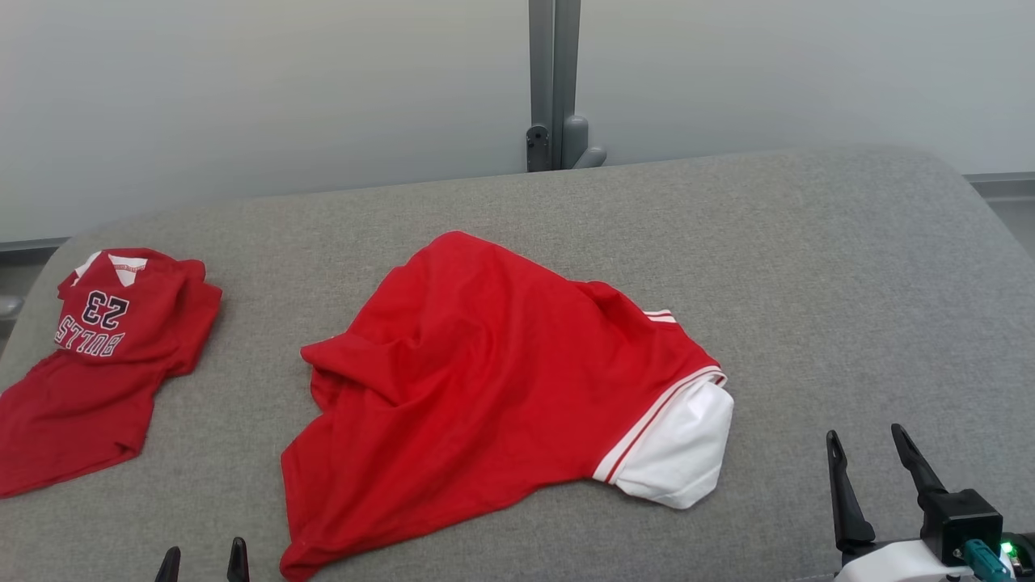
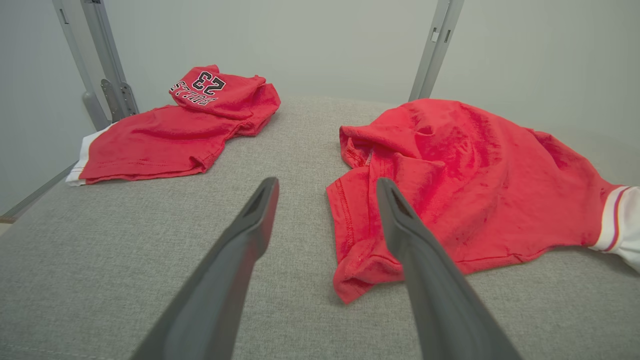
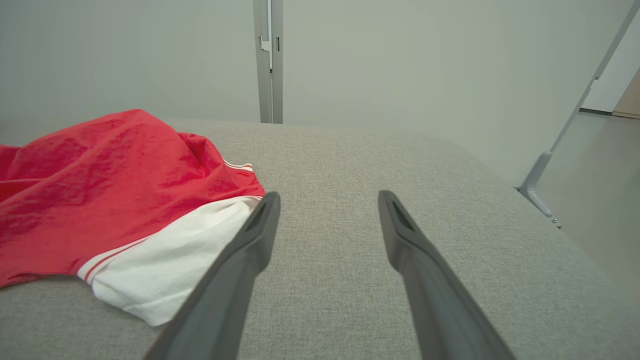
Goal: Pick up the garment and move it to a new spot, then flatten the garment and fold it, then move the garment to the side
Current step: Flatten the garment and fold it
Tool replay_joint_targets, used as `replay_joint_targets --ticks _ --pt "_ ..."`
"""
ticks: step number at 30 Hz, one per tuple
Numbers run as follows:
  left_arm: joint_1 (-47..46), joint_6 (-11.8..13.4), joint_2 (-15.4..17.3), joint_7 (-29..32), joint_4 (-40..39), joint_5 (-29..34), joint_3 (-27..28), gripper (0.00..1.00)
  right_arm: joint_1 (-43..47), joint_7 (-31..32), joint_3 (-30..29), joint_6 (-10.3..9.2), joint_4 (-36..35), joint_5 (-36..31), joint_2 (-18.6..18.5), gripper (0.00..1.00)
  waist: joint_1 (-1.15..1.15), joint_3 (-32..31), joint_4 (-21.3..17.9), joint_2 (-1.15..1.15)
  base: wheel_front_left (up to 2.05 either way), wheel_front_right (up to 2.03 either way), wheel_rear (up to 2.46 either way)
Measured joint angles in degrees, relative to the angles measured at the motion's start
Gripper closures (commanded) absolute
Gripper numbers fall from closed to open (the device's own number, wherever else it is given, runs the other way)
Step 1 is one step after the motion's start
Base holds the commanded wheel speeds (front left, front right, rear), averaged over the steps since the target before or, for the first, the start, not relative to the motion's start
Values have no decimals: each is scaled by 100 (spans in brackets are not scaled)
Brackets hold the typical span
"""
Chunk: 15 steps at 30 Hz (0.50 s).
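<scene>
A crumpled red garment (image 1: pixel 485 388) with a white, red-striped sleeve lies in the middle of the grey padded table (image 1: pixel 808 267). In the left wrist view the garment (image 2: pixel 460 185) lies just right of the fingers, its hem corner nearest. The right wrist view has the garment (image 3: pixel 100 200) at the left, white sleeve beside the left finger. My left gripper (image 1: pixel 203 562) is open at the bottom edge, just left of the hem, holding nothing. My right gripper (image 1: pixel 868 436) is open at the lower right, a short way right of the sleeve. The left gripper (image 2: pixel 327 187) and right gripper (image 3: pixel 329 200) hold nothing.
A second red jersey (image 1: pixel 97 356) printed with "23" lies folded at the table's left edge, also far left as the jersey (image 2: pixel 185 125) in the left wrist view. A grey post (image 1: pixel 555 81) stands behind the table. The table's right edge drops to floor (image 3: pixel 600 210).
</scene>
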Motion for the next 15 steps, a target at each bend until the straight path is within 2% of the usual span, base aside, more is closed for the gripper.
replay_joint_targets --ticks 8,15 --pt "-47 0 112 0 60 -71 -142 0 -37 0 10 0 71 3 0 0 0 -42 51 0 0 0 0" --pt "-47 0 113 0 65 -279 -370 0 -99 0 172 0 494 435 -2 0 0 -41 57 0 0 0 0"
